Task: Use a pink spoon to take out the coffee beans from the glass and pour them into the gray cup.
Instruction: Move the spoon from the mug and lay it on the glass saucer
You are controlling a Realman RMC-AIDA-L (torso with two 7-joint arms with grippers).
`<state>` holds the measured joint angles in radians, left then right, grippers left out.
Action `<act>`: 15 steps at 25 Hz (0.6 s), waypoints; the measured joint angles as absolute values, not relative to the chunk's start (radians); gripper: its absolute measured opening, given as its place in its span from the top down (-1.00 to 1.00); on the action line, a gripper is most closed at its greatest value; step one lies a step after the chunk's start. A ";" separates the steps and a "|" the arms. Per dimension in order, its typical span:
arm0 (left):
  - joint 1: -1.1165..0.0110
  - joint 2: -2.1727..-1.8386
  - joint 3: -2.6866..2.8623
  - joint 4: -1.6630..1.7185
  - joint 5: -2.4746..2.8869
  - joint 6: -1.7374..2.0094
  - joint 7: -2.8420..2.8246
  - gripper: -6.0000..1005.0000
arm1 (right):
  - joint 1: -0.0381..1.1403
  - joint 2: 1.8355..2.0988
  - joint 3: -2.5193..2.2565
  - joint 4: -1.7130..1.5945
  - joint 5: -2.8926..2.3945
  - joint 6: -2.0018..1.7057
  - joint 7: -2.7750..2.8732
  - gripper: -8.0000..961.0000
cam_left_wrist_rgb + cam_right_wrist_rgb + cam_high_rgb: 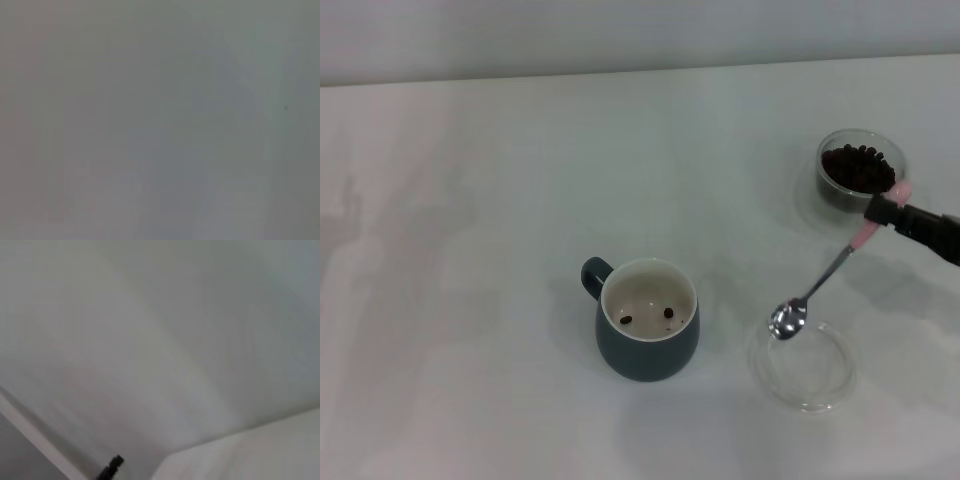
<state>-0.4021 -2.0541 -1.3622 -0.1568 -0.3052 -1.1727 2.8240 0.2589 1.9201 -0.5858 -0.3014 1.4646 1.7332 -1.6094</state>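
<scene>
My right gripper (882, 211) reaches in from the right edge of the head view and is shut on the pink handle end of the pink spoon (817, 289). The spoon slants down to the left, its empty silver bowl hanging over the rim of a flat clear saucer (804, 366). The glass (861, 170) with the heap of coffee beans (858, 166) stands at the far right, just behind the gripper. The gray cup (646, 331) stands at centre, handle to the back left, with two beans on its cream inside. The left gripper is out of view.
The white table (470, 250) runs to a pale wall at the back. The left wrist view shows only a blank grey surface. The right wrist view shows white table and a small black part (111, 468) at its lower edge.
</scene>
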 joint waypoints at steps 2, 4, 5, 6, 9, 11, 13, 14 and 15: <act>-0.408 -2.054 -1.362 -0.153 -0.305 -1.172 2.824 0.11 | 0.256 1.917 -0.587 -0.297 1.448 1.717 -1.609 0.55; -0.413 -2.054 -1.362 -0.152 -0.305 -1.172 2.824 0.11 | 0.255 1.918 -0.589 -0.297 1.429 1.698 -1.609 0.54; -0.415 -2.054 -1.362 -0.152 -0.305 -1.171 2.824 0.11 | 0.254 1.920 -0.589 -0.297 1.422 1.686 -1.609 0.54; -0.416 -2.054 -1.362 -0.151 -0.305 -1.171 2.824 0.11 | 0.254 1.922 -0.589 -0.297 1.415 1.672 -1.609 0.54; -0.417 -2.054 -1.362 -0.151 -0.305 -1.170 2.824 0.11 | 0.251 1.926 -0.589 -0.297 1.397 1.633 -1.611 0.54; -0.417 -2.054 -1.362 -0.150 -0.305 -1.170 2.824 0.11 | 0.249 1.928 -0.589 -0.297 1.391 1.611 -1.612 0.54; -0.417 -2.053 -1.362 -0.150 -0.305 -1.170 2.824 0.11 | 0.246 1.929 -0.588 -0.297 1.386 1.596 -1.612 0.54; -0.417 -2.053 -1.362 -0.150 -0.305 -1.170 2.824 0.11 | 0.245 1.928 -0.588 -0.297 1.382 1.590 -1.612 0.54; -0.417 -2.053 -1.362 -0.150 -0.305 -1.170 2.824 0.11 | 0.243 1.928 -0.586 -0.297 1.379 1.585 -1.611 0.54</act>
